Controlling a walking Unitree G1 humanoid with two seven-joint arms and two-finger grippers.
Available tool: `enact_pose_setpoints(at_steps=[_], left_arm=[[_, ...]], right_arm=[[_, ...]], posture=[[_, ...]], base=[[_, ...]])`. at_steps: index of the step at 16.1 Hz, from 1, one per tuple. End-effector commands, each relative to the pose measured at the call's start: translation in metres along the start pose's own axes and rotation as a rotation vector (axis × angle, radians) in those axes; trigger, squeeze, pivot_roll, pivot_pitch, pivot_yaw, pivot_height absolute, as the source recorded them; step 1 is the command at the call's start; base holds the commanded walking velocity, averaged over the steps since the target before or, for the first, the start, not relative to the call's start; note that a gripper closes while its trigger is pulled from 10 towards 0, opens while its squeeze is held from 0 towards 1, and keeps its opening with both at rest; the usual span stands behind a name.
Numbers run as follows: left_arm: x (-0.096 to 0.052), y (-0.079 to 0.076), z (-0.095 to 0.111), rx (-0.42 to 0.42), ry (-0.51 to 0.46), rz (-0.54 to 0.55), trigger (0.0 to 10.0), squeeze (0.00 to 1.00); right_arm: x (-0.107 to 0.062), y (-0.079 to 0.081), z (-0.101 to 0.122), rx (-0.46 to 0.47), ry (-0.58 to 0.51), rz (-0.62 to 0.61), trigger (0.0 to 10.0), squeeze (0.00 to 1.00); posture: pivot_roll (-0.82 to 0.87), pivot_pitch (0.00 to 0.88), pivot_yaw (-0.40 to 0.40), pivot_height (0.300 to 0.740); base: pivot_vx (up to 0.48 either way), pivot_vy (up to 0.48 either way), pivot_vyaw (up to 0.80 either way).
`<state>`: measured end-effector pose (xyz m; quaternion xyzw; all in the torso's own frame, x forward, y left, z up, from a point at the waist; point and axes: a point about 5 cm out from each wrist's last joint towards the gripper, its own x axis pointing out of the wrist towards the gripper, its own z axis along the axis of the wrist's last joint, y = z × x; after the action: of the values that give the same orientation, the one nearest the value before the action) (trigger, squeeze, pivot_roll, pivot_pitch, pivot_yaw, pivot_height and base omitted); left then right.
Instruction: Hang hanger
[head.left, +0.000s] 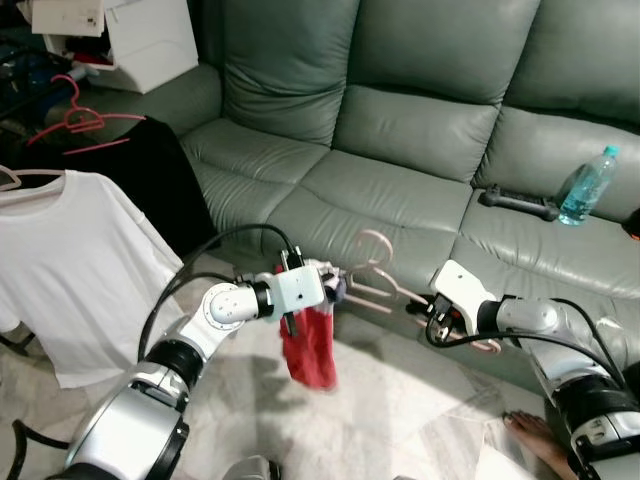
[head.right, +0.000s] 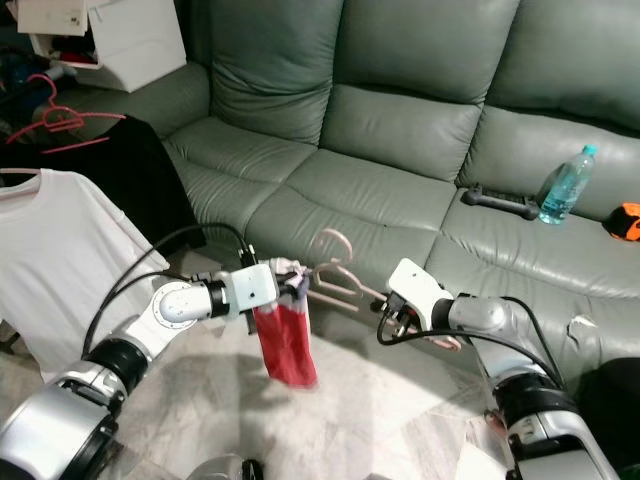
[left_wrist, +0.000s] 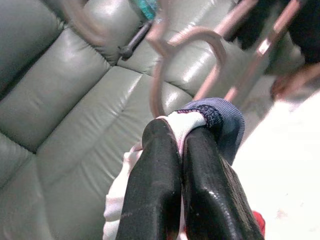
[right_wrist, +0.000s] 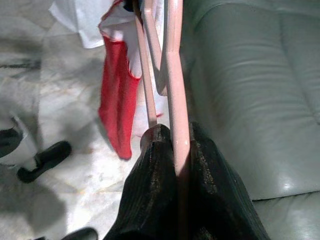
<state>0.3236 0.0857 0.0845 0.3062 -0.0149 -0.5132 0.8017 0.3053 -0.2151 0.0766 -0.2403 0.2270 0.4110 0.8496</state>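
The hanger (head.left: 375, 272) hangs before the sofa (head.left: 400, 150), between left gripper (head.left: 328, 285) and right gripper (head.left: 428, 308).

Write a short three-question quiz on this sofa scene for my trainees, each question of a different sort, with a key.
1. True or false: the right gripper is shut on the pink hanger.
2. What does the left gripper grip?
A. the water bottle
B. the red garment
C. the white T-shirt
3. Fill in: the water bottle stands on the ______.

Key: 1 true; 2 B, the left wrist view shows its fingers pinching the cloth's edge; 3 sofa.
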Motion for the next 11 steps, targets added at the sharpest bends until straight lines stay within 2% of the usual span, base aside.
enact_pose_setpoints(at_steps=[1, 4, 6, 7, 9, 11], left_arm=[[0.003, 0.007, 0.011, -0.03, -0.053, 0.011, 10.0, 0.0], [0.004, 0.019, 0.021, -0.096, -0.094, 0.05, 10.0, 0.0], [-0.002, 0.03, 0.012, -0.075, -0.007, 0.125, 10.0, 0.0], [-0.005, 0.037, 0.01, -0.119, -0.002, 0.171, 10.0, 0.0], [-0.005, 0.04, 0.012, -0.126, 0.004, 0.179, 10.0, 0.0], [-0.005, 0.042, 0.011, -0.128, 0.024, 0.201, 10.0, 0.0]], right_arm=[[0.002, 0.002, -0.005, 0.027, 0.009, -0.001, 10.0, 0.0], [0.001, 0.003, -0.013, 0.1, -0.03, -0.084, 10.0, 0.0], [-0.002, -0.002, -0.012, 0.135, -0.089, -0.183, 10.0, 0.0], [-0.006, -0.008, -0.013, 0.144, -0.106, -0.274, 10.0, 0.0], [-0.006, -0.008, -0.016, 0.188, -0.122, -0.288, 10.0, 0.0], [-0.001, 0.003, -0.013, 0.193, -0.15, -0.205, 10.0, 0.0]], posture=[[-0.1, 0.01, 0.083, 0.74], [-0.1, 0.01, 0.083, 0.74], [-0.1, 0.007, 0.087, 0.74], [-0.11, 0.007, 0.088, 0.74], [-0.11, 0.007, 0.088, 0.74], [-0.11, 0.001, 0.087, 0.74]], base=[[0.0, 0.0, 0.0], [0.0, 0.0, 0.0], [0.0, 0.0, 0.0], [0.0, 0.0, 0.0], [0.0, 0.0, 0.0], [0.0, 0.0, 0.0]])
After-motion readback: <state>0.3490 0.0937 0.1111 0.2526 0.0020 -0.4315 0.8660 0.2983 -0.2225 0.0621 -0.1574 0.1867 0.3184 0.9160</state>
